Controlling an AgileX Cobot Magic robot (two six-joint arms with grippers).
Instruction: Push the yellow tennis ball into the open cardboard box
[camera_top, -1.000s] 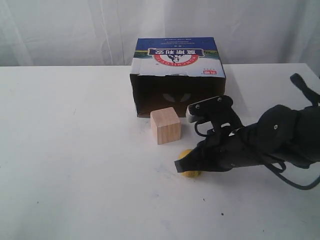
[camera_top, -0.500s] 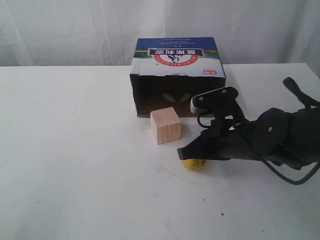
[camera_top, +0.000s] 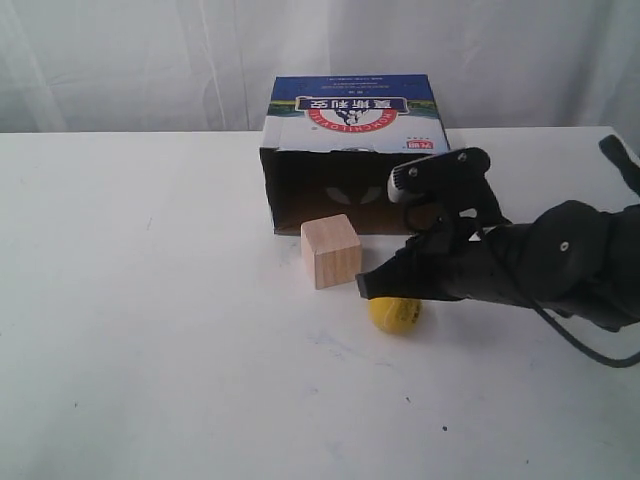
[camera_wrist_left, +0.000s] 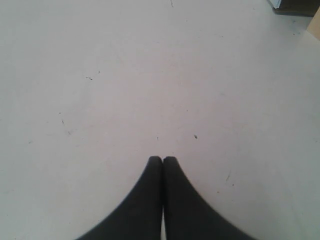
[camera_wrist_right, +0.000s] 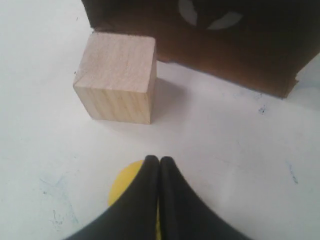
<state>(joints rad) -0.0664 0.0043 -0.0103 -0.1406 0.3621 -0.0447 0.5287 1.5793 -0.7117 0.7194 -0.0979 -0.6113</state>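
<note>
My right end effector (camera_top: 366, 288), fingers pressed together, hangs over the fuzzy yellow tennis ball (camera_top: 396, 315), which sits on the white worktop (camera_top: 150, 330) before the open cardboard box (camera_top: 352, 120), near a pale wooden cube (camera_top: 331, 250).

I saw bright, even light on every feed, soft enough that the white table (camera_top: 150, 300) nearly washed out. The wooden cube (camera_wrist_right: 117, 75) cast only a faint, diffuse shadow. Inside the open cardboard box (camera_top: 350, 110) it went almost black. My left wrist feed looked duller, greyish, slightly grainy.
</note>
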